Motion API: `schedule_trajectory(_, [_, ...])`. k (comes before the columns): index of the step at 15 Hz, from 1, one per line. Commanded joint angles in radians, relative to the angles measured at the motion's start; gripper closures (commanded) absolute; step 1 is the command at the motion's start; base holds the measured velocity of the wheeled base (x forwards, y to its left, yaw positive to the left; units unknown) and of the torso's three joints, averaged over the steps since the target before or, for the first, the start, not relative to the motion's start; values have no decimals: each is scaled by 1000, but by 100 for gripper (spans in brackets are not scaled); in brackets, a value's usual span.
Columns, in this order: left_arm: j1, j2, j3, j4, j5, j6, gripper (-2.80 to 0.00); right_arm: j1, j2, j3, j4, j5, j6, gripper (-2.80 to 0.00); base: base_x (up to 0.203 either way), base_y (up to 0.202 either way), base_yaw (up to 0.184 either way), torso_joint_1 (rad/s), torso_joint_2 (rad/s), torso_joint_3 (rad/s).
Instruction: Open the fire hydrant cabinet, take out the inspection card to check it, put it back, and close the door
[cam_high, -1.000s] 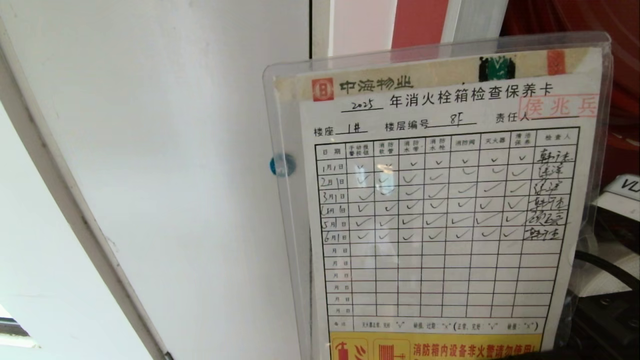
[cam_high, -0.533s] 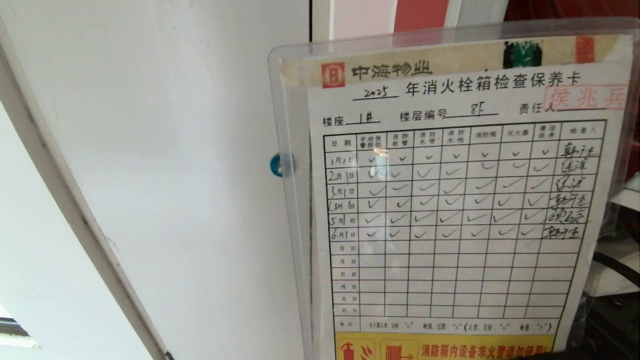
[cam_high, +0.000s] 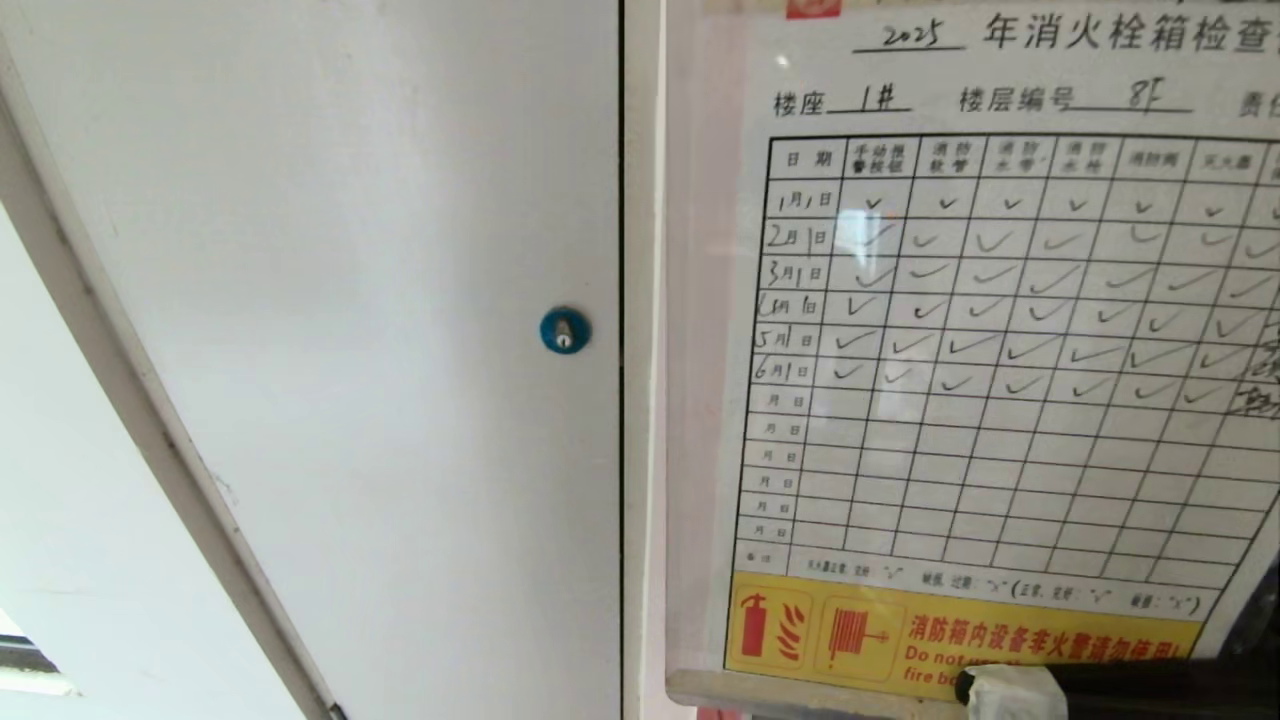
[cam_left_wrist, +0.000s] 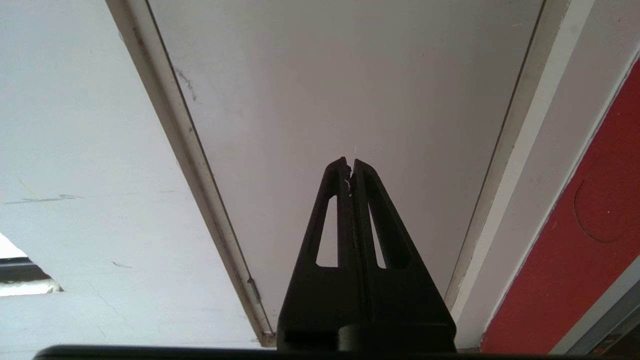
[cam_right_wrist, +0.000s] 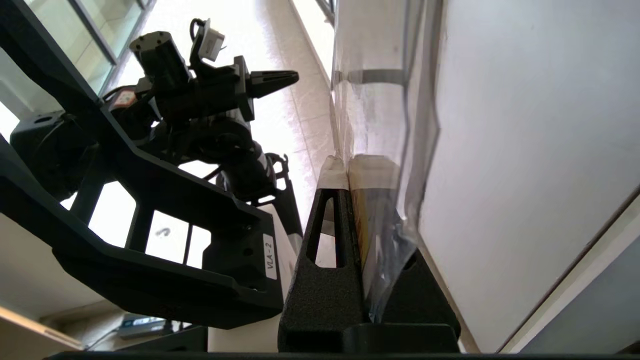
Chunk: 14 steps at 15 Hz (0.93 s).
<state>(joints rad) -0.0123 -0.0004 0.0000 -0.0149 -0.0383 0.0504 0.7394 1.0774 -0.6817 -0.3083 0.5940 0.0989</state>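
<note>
The inspection card (cam_high: 980, 350), a pale sheet with a ruled grid of check marks and a yellow strip along its lower edge, sits in a clear sleeve and fills the right of the head view, close to the camera. My right gripper (cam_right_wrist: 347, 167) is shut on the sleeve's lower edge, and the card (cam_right_wrist: 372, 110) rises edge-on from the taped fingertips (cam_high: 1010, 690). A red face of the fire hydrant cabinet (cam_left_wrist: 595, 235) shows at the edge of the left wrist view. The door is in view. My left gripper (cam_left_wrist: 350, 162) is shut and empty, pointing at the white panel.
A plain white panel (cam_high: 350, 300) with a blue round lock (cam_high: 565, 330) takes up the left of the head view, beside a white frame strip (cam_high: 640, 300). My parked left arm (cam_right_wrist: 200, 95) and the robot's black frame (cam_right_wrist: 150, 250) stand beside the card.
The card has moved up and to the right and looms larger. Its top edge is now out of the picture and the blue lock is uncovered. The left arm has not moved.
</note>
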Motion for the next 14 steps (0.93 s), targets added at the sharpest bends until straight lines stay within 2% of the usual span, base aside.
schedule_trajectory(1, [0, 0, 12, 0, 0, 0, 0, -11, -21, -1, -2, -3, 1, 0, 0, 0, 0, 0, 0, 0])
schedule_trajectory(7, [0, 0, 12, 0, 0, 0, 0, -102, -88, -14, 7, -10, -11, 0, 0, 0, 0, 0, 0, 0])
schedule_trajectory(9, [0, 0, 12, 0, 0, 0, 0, -110, -112, -25, 38, -17, -13, 0, 0, 0, 0, 0, 0, 0])
schedule_trajectory(12, [0, 0, 12, 0, 0, 0, 0, -112, -154, -45, 83, -87, -13, 0, 0, 0, 0, 0, 0, 0])
schedule_trajectory(14, [0, 0, 12, 0, 0, 0, 0, -112, -204, -85, 186, -131, -13, 0, 0, 0, 0, 0, 0, 0])
